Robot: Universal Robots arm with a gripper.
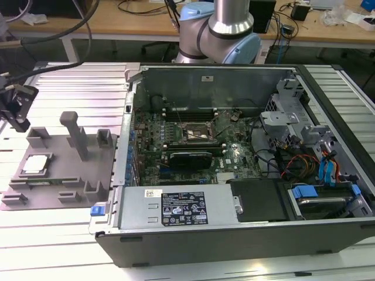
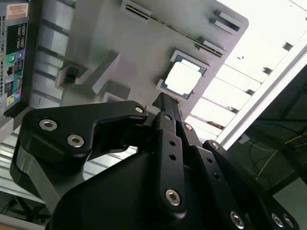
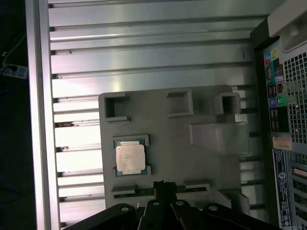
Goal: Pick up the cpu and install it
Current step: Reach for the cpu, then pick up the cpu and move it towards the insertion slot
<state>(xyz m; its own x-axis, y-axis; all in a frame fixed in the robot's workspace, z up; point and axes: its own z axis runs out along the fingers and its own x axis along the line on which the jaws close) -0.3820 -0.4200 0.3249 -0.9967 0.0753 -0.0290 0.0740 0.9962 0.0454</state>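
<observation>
Black linkage gripper (image 2: 163,99) sits closest to the lens in both wrist views. Fingers are pinched together and hold nothing; the tip hangs over the tray edge, near the cpu.

cpu (image 3: 130,158): small flat square chip with a pale silvery metal lid. It lies flat in a corner-bracketed recess of the grey plastic fixture tray (image 3: 172,153). That puts it at the exterior view's left, well apart from the dark square socket (image 1: 196,133) on the green motherboard.

Handling, as a judgement: light, rigid, smooth lid, so probably slippery. Underside contacts are likely fragile. Best taken by two opposite edges and kept level, with no pressure on the lid face.

Tray rests on a ribbed aluminium table (image 3: 144,48), just beside the open grey computer case (image 1: 234,67).

Writing: faint print on the cpu lid and a dark label (image 1: 187,209) on the power supply, neither legible.
</observation>
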